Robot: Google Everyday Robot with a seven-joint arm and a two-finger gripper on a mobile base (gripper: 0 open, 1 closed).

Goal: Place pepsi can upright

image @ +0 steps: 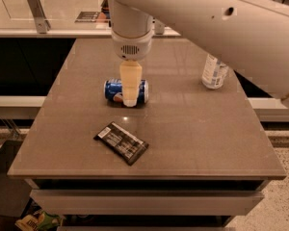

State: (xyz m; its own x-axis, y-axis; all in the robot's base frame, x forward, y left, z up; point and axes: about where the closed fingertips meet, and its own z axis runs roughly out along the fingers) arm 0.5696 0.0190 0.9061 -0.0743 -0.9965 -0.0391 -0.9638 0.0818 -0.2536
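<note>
The pepsi can (112,90) is blue and lies on its side on the brown table (197,129), left of centre, with its long axis running left to right. My gripper (130,100) hangs straight down from the white arm and sits over the middle of the can, covering its centre, so only the can's two ends show on either side. The gripper's tip is a little above the can's top.
A flat dark snack wrapper (121,142) lies nearer the front edge, below the can. A clear plastic water bottle (213,72) stands at the right, partly behind the arm. A counter with a metal bracket (36,11) runs along the back.
</note>
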